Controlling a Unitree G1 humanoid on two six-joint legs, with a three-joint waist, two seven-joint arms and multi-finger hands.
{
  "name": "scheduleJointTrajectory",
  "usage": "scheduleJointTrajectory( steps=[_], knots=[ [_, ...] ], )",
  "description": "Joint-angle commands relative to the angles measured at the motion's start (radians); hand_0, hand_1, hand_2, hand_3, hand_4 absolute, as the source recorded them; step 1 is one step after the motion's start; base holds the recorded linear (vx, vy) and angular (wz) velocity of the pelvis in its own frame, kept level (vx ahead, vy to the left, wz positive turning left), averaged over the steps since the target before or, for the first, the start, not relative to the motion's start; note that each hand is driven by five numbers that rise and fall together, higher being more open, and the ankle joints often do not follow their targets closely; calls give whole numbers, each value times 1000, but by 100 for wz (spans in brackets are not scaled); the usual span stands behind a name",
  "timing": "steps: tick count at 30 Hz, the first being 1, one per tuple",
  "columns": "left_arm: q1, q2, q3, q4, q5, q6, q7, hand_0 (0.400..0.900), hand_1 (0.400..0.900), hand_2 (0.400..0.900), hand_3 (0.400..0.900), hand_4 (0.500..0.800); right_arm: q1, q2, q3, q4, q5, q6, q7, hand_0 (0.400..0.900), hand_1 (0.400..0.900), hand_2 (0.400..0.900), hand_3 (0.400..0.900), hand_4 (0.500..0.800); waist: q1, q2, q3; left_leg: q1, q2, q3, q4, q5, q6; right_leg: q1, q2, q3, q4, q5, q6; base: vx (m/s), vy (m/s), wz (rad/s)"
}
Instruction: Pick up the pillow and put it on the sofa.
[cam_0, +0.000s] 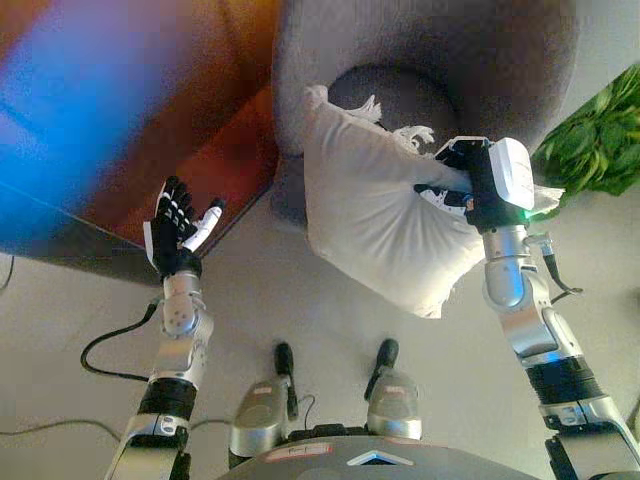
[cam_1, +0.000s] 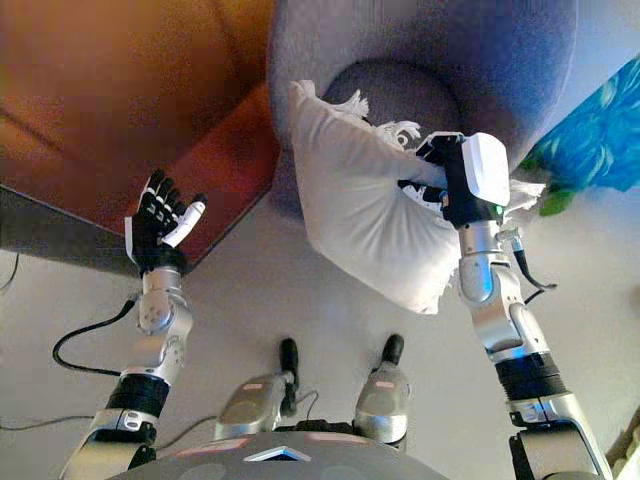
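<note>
A white pillow (cam_0: 375, 205) with fringed corners hangs in front of a grey round sofa chair (cam_0: 480, 60), its upper edge over the seat cushion (cam_0: 395, 95). My right hand (cam_0: 465, 180) is shut on the pillow's right edge and holds it off the floor. My left hand (cam_0: 178, 228) is open and empty, raised at the left, well apart from the pillow. The same scene shows in the right eye view, with the pillow (cam_1: 360, 195) and my right hand (cam_1: 450, 180).
A reddish-brown wooden surface (cam_0: 180, 110) fills the upper left beside the sofa. A green plant (cam_0: 595, 140) stands at the right edge. Pale floor (cam_0: 300, 310) lies below the pillow.
</note>
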Motion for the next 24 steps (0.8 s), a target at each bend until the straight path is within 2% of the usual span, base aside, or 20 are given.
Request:
scheduleJointTrajectory(
  steps=[1,9,12,15,16,17,18,21,22,24],
  knots=[
    [42,35,9,-124,49,-57,-49,900,900,900,900,800,-178,-54,-115,-74,85,-130,-86,400,400,400,400,500,35,-47,-183,35,15,-17,-16,-70,-9,-13,-78,33,-25,231,72,63,-59,18],
    [129,55,30,-204,1,-46,-115,900,900,900,900,800,-337,-179,-75,91,134,-112,-94,400,400,400,400,500,116,-53,-151,-8,53,-61,12,-56,-30,11,-47,-16,-34,156,63,35,-72,25],
    [136,75,9,-217,-31,-54,-134,900,900,900,900,800,-517,-258,30,286,189,-100,-96,400,400,400,400,500,158,-53,-139,-33,61,-82,13,-43,-40,14,-38,-42,-45,138,57,5,-84,24],
    [131,99,-22,-228,-77,-65,-160,900,900,900,900,800,-774,-332,213,565,259,-92,-92,400,400,400,400,500,202,-43,-121,-66,74,-105,14,-27,-55,12,-25,-65,-51,123,50,-28,-103,34],
    [123,116,-38,-233,-96,-70,-178,900,900,900,900,800,-876,-356,303,696,288,-91,-71,469,469,469,469,541,222,-42,-114,-84,77,-117,14,-18,-62,10,-22,-72,-56,119,48,-68,-93,38],
    [112,119,-49,-238,-110,-69,-180,900,900,900,900,800,-947,-335,335,789,318,-84,-87,469,469,469,469,541,234,-33,-106,-101,78,-125,17,-12,-66,5,-20,-78,-61,118,46,-86,-97,39],
    [101,136,-63,-236,-121,-75,-192,900,900,900,900,800,-1015,-342,387,899,353,-85,-62,900,900,900,900,800,249,-28,-101,-121,79,-134,19,-2,-71,-1,-19,-86,-64,116,45,-69,-76,31],
    [75,156,-110,-258,-155,-66,-241,900,900,900,900,800,-1154,-372,495,1148,362,-47,-54,900,900,900,900,800,295,0,-101,-151,79,-173,16,15,-78,4,-16,-123,-79,106,44,-10,-75,42],
    [75,160,-117,-270,-165,-62,-254,900,900,900,900,800,-1175,-392,530,1194,340,-37,-44,900,900,900,900,800,304,7,-103,-159,79,-185,15,20,-80,7,-15,-136,-81,104,43,7,-59,47],
    [65,165,-138,-278,-167,-54,-277,900,900,900,900,800,-1200,-431,527,1231,336,-17,-67,900,900,900,900,800,317,25,-108,-167,79,-211,8,30,-84,19,-11,-162,-89,98,43,24,-50,39]
  ],
)
